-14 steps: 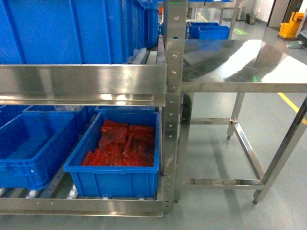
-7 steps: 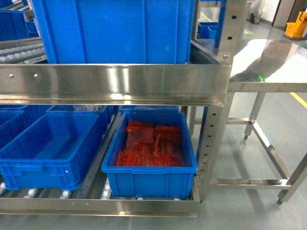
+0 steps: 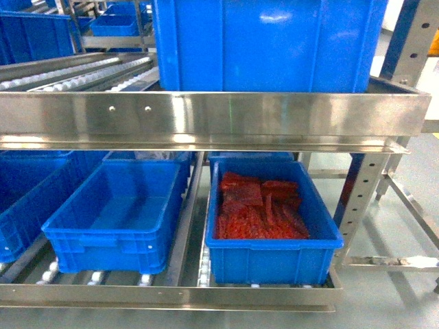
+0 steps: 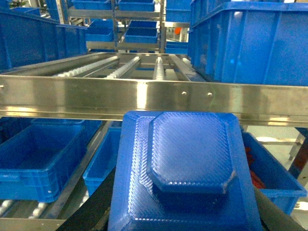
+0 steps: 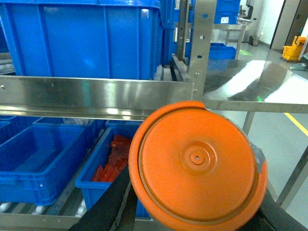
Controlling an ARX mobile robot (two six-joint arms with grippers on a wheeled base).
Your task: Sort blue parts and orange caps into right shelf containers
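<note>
Facing a stainless roller rack [image 3: 274,113] head-on, with a large blue crate [image 3: 267,41] standing on the upper level. Looking beneath the front rail at two lower blue crates side by side on the rollers: the left-hand crate [image 3: 103,250] showing a bare floor, the right-hand crate [image 3: 274,264] holding a heap of orange-red pieces [image 3: 257,212].

Keeping both arms out of the head view. Aiming each wrist roughly level at the rack front.

Carrying a blue part [image 4: 187,163] with a raised octagonal face in the left gripper [image 4: 183,216], close before the left wrist camera and in front of the rail. Carrying a round orange cap [image 5: 197,168] in the right gripper [image 5: 197,211], flat face to the right wrist camera, near the rack's right post.

Showing only dark fingers [image 4: 96,211] edging out under the part, and dark fingers [image 5: 103,207] under the cap; hiding the contact points themselves.
</note>
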